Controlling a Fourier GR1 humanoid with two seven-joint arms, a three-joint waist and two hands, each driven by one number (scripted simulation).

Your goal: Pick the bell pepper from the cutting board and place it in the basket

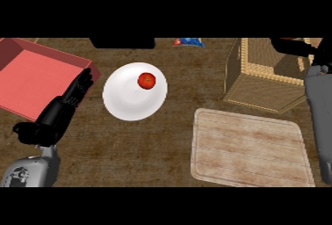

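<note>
The right hand [295,47] is hovering over the basket [259,88] at two o'clock, its grip impossible to tell; the left hand [65,103] is lying released at nine o'clock.

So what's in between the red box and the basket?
In the head view, a white plate with a small red fruit on it lies between the red box and the basket. The left hand rests by the box.

— How many of each kind do you count?
— One white plate [128,106], one red fruit [146,80], one cutting board [250,149], one basket [259,85], one red box [32,74], and one blue packet [188,42].
</note>
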